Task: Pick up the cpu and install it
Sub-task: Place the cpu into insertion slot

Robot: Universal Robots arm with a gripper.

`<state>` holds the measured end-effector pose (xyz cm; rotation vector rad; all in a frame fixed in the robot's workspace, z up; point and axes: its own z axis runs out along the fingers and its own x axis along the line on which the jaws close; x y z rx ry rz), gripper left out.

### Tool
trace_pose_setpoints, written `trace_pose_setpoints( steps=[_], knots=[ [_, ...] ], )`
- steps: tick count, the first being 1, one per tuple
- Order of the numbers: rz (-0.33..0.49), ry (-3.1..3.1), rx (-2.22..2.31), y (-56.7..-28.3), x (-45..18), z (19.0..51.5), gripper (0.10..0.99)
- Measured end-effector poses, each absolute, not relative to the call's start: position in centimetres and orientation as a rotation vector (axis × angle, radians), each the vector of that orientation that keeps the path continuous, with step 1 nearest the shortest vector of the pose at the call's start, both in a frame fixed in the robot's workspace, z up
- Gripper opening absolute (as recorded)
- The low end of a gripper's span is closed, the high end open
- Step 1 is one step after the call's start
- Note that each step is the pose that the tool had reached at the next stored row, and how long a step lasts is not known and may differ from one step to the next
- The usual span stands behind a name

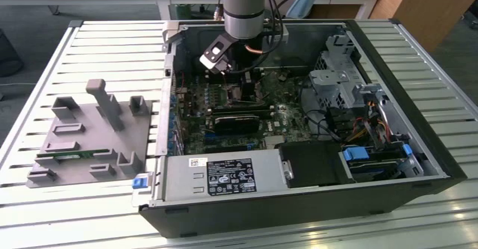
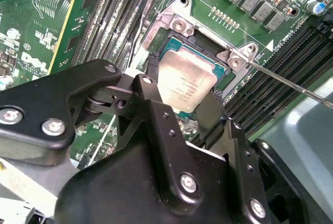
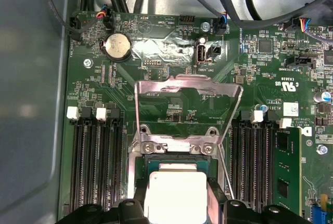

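The cpu [image 2: 187, 76], a small square chip with a dull silver top, lies level in the open socket [image 2: 171, 42] on the green motherboard. In the first wrist view the cpu [image 3: 174, 190] sits just below the socket's hinge. My gripper [image 2: 179, 96] reaches down over it, one black finger [image 2: 148, 99] against each of two opposite edges, shut on the chip. In the exterior view the gripper [image 1: 243, 89] is deep inside the open computer case. The load plate [image 3: 187, 104] is flipped up and open.
The thin socket lever [image 2: 291, 83] sticks out beside the socket. Memory slots [image 3: 96, 161] flank it, one with a green stick [image 3: 286, 167]. The case holds a power supply [image 1: 224, 176] and drive cage [image 1: 336, 75]. A grey plastic fixture [image 1: 89, 137] stands at the exterior view's left.
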<state>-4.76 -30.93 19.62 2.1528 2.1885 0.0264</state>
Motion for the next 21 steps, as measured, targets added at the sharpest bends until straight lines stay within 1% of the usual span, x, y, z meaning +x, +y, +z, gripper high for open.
trace_pose_setpoints(
  steps=[14,17,18,21],
  knots=[
    [0.026,2.182,2.159,-30.93,-4.74,19.40,0.529],
    [0.027,2.182,2.159,-30.92,-4.73,19.36,0.541],
    [0.027,2.182,2.159,-30.92,-4.74,19.37,0.604],
    [0.026,2.182,2.159,-30.93,-4.74,19.38,0.604]
  ],
)
